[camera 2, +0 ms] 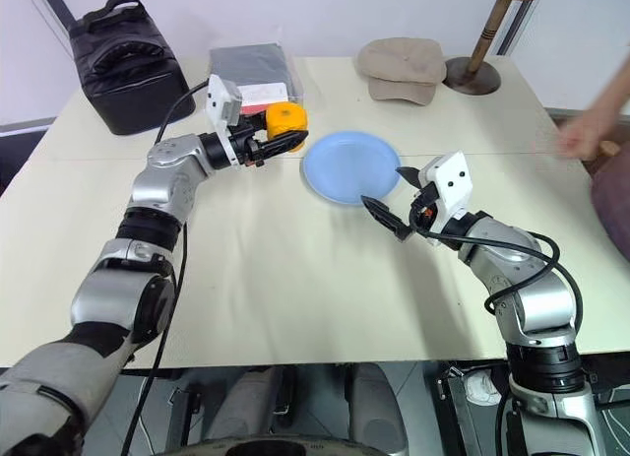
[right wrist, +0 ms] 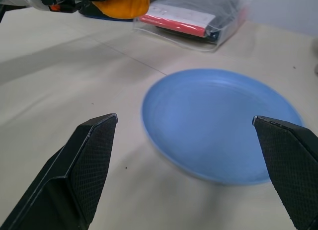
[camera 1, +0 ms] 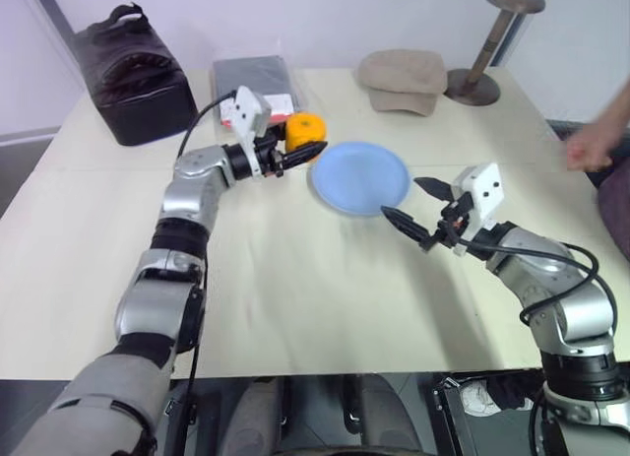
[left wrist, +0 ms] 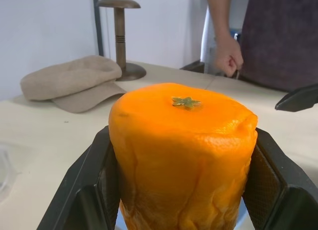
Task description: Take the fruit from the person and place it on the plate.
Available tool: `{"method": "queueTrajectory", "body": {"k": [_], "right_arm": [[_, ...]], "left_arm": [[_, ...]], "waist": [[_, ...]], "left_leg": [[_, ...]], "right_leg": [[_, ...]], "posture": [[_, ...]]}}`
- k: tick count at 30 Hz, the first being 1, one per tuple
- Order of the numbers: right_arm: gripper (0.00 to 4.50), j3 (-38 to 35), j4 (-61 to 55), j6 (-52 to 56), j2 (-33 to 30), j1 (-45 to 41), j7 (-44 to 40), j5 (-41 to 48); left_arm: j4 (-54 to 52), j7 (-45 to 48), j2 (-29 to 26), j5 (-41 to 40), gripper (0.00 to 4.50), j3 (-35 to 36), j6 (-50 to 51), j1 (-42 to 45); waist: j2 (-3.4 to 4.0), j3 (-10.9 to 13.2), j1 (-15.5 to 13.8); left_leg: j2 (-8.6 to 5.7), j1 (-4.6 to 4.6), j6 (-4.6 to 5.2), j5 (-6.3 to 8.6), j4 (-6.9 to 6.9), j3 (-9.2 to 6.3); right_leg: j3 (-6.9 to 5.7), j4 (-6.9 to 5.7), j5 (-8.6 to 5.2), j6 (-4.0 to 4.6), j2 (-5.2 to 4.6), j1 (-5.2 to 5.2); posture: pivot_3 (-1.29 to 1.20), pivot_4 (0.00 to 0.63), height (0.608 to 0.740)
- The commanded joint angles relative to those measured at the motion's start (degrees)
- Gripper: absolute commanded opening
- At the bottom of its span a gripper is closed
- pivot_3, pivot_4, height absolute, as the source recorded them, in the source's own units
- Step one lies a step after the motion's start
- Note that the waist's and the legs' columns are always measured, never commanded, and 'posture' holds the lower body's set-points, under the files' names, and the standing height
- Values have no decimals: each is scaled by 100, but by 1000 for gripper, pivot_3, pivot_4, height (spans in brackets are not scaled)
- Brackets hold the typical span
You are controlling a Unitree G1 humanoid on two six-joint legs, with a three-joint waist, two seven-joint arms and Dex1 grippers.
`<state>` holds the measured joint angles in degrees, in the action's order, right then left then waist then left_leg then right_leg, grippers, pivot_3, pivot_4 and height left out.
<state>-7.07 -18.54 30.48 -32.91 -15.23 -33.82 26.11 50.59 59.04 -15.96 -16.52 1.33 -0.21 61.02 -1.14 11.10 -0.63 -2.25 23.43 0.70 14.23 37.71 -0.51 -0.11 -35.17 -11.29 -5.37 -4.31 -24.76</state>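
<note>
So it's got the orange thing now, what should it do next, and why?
Probably carry it a little further toward the plate. The left pincer is shut on the fruit, which hangs just beside the plate's rim, not over it. The plate is bare, and the right pincer stands open at its other edge.

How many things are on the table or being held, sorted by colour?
Orange: 1, the fruit
Blue: 1, the plate
Beige: 1, the cap
Black: 1, the bag
Brown: 1, the wooden stand
Dark grey: 1, the bagged packet
Total: 6
</note>
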Motion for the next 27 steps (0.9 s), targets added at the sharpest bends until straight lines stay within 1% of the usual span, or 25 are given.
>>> {"method": "queueTrajectory", "body": {"k": [1,4,7,10,17,21,23,25,27], "right_arm": [[4500,-215,-408,-94,55,211,154,32],[4500,-250,-519,-72,98,313,267,35],[4500,-248,-603,-63,119,383,344,42],[4500,-277,-641,-57,132,421,413,52],[4500,-318,-660,-76,118,464,484,51],[4500,-318,-664,-83,122,465,511,50],[4500,-320,-665,-93,126,469,531,43],[4500,-322,-669,-99,128,474,554,37],[4500,-328,-678,-101,131,486,576,37]], "left_arm": [[826,-189,284,255,2554,35,-545,455],[1325,-396,451,487,2554,21,-815,664],[1607,-588,596,728,2554,-32,-1004,790],[1765,-688,724,867,2554,-30,-1097,876],[2102,-1263,969,1235,2554,-41,-1191,1012],[2219,-1412,1104,1314,2554,26,-1181,1040],[2263,-1445,1168,1300,3565,82,-1133,1051],[2284,-1423,1205,1297,4427,113,-1110,1049],[2290,-1472,1213,1340,4470,98,-1140,1036]], "waist": [[0,0,-22],[-1,1,-14],[-2,1,-2],[-2,1,-6],[-2,1,-11],[-2,1,-11],[-2,1,-12],[-2,1,-11],[-2,1,-9]], "left_leg": [[0,0,0,0,1,-1],[-1,5,12,7,17,-1],[-1,7,22,13,28,1],[0,7,22,14,28,-1],[-1,7,23,14,28,0],[-1,7,23,14,28,0],[-1,7,23,14,28,0],[-1,7,23,14,28,0],[-1,7,23,14,29,1]], "right_leg": [[-1,0,-1,-1,0,1],[-3,0,-1,-5,-2,5],[-1,1,2,-13,-2,7],[-2,0,2,-13,0,7],[-2,0,2,-14,-2,8],[-2,0,2,-15,-2,9],[-2,0,2,-15,-2,9],[-2,0,2,-15,-2,9],[-2,1,2,-16,-2,9]], "posture": [[0,150,740],[0,150,740],[0,150,740],[0,150,740],[0,150,740],[0,150,740],[0,150,740],[0,150,740],[0,150,740]]}}
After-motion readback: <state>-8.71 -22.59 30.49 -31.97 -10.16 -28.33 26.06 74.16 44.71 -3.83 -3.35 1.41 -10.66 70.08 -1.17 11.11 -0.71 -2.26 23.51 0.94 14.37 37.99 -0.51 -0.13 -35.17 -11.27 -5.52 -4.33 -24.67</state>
